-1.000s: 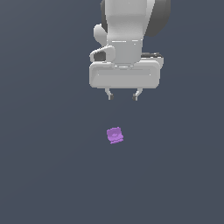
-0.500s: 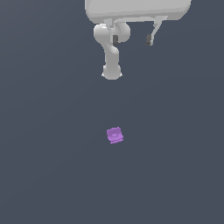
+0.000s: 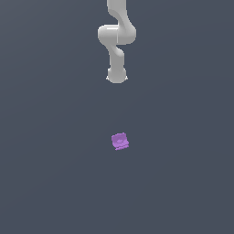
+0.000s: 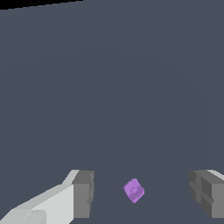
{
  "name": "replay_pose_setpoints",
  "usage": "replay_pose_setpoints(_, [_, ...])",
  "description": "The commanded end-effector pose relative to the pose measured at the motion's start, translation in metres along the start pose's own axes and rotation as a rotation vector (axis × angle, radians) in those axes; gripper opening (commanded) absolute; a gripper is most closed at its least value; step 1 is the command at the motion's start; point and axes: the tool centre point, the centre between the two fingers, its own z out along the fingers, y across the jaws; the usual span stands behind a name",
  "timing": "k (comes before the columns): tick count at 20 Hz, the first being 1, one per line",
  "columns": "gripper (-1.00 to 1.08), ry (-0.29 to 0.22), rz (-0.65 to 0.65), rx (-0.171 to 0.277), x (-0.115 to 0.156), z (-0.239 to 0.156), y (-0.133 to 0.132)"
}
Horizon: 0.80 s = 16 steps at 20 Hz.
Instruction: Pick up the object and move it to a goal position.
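The gripper (image 4: 140, 194) hangs with its jaws spread wide, holding nothing; the purple object (image 4: 134, 190) lies on the grey floor below them, touching neither.

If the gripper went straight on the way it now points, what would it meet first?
Probably the purple object, which shows between the open gripper's fingers in the wrist view; nothing else shows in the way, though depth is unclear.

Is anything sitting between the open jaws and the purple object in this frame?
Nothing visible does. In the wrist view the purple object lies on bare grey floor, seen in the gap of the open gripper, apart from both jaws. The exterior view shows only the arm near it.
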Motion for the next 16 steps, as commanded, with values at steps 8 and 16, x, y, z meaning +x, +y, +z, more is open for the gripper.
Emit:
replay_pose_setpoints(8, [0.68,0.17,0.029,-0.131,-0.01,-0.056,-0.057])
replay_pose_setpoints(16, [0.68,0.269,0.026,-0.275,-0.04,-0.04,-0.111])
